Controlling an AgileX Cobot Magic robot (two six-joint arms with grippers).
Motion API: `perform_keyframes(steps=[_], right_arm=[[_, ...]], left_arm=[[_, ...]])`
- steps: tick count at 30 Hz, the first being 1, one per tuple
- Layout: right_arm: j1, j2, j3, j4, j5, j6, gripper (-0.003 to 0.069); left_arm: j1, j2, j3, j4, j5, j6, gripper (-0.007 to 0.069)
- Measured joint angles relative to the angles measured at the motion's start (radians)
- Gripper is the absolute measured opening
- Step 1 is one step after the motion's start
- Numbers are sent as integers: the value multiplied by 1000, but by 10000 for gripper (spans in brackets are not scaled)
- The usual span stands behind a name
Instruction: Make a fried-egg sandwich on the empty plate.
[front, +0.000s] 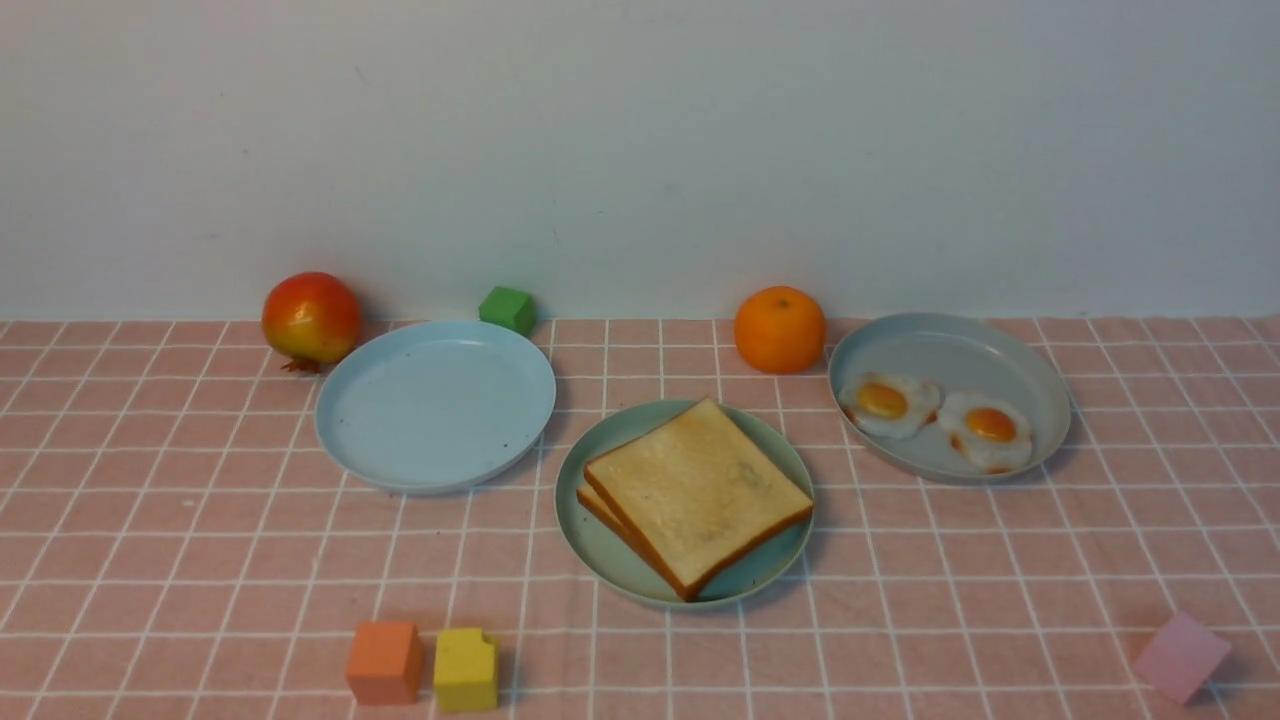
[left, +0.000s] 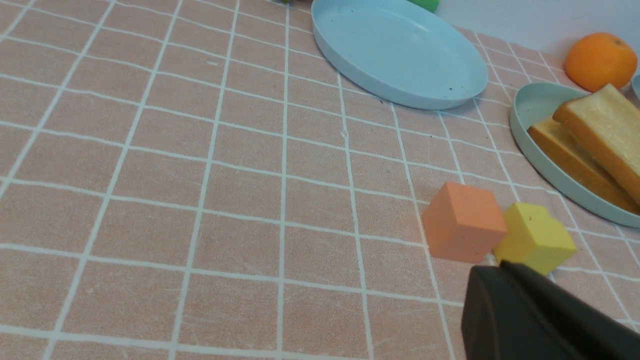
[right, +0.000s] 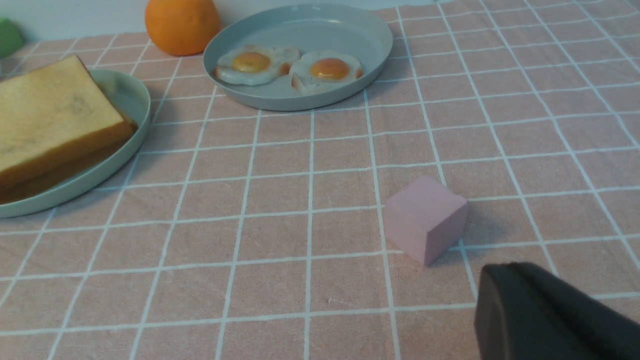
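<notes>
Two thick toast slices (front: 700, 490) lie stacked on the teal plate (front: 600, 540) at the table's middle; no egg shows between them. The empty plate (front: 435, 400), pale sky-blue, sits to their left. Two fried eggs (front: 885, 402) (front: 990, 428) lie on a grey-blue plate (front: 950, 345) at the right. Neither arm shows in the front view. My left gripper (left: 500, 267) is shut and holds nothing, just short of a yellow cube (left: 537, 240). My right gripper (right: 505, 270) is shut too, near a pink cube (right: 425, 217).
A pomegranate (front: 311, 318), a green cube (front: 507, 308) and an orange (front: 780, 328) stand along the back wall. An orange cube (front: 383, 662) and the yellow cube (front: 466, 668) sit at the front left; the pink cube (front: 1180, 655) at the front right.
</notes>
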Motion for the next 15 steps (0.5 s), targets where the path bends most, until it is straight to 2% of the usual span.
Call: perform_keyframes(steps=[15], right_arm=[[0, 0, 0, 0, 0, 0, 25]], left_arm=[[0, 0, -1, -2, 0, 0, 13]])
